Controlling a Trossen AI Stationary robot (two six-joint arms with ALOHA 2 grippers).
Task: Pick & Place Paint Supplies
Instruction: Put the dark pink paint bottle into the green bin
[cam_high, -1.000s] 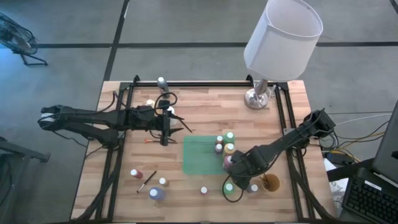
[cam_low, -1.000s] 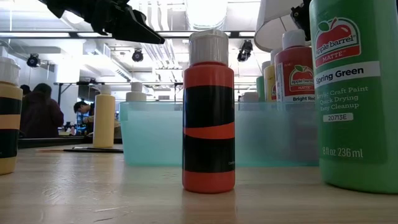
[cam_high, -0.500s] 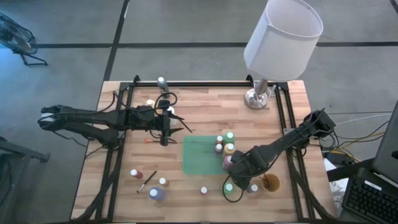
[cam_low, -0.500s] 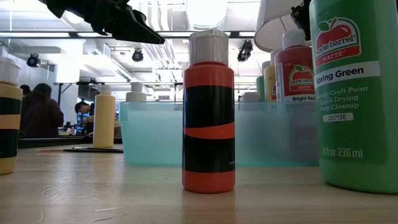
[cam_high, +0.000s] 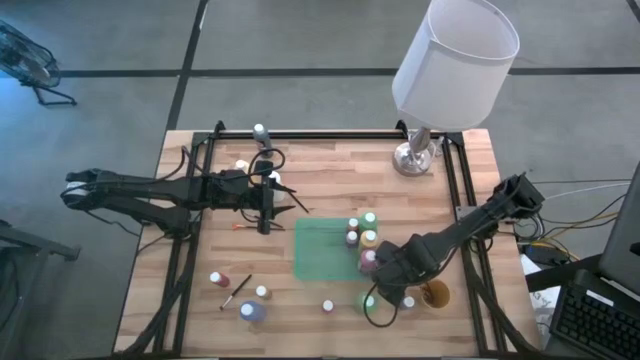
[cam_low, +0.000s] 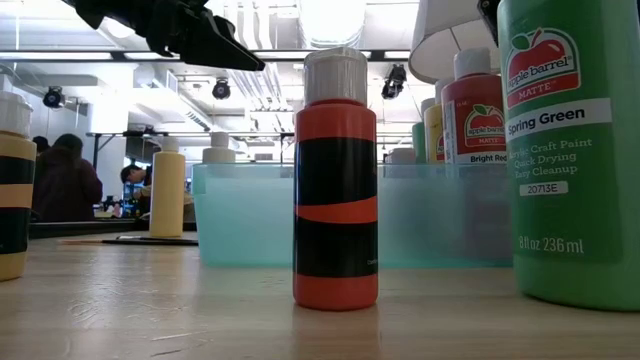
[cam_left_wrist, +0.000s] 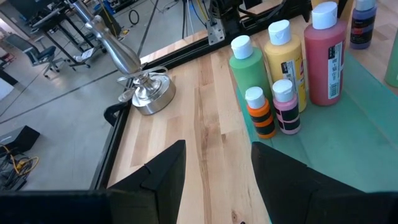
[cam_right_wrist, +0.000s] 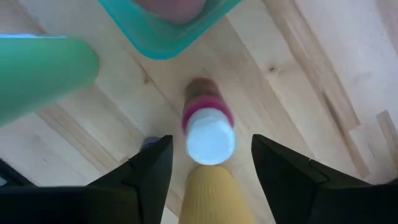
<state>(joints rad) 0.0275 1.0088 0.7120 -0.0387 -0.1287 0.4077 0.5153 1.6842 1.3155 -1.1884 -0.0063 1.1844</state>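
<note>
Shifting slightly toward the bench's right side, right hand (cam_high: 385, 300) hovers, fingers spread, over a pink bottle (cam_right_wrist: 209, 134); five bottles fill the tray (cam_high: 325, 250) (others scattered, unsorted).

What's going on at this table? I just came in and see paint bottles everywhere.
Two robot arms are sorting paint supplies on a wooden table. The right end effector hangs open over the bottles at the near edge, directly above a pink bottle with a white cap, beside the big green bottle. It holds nothing yet. The left end effector waits open over the table's left side. Several bottles already stand in the teal tray.
</note>
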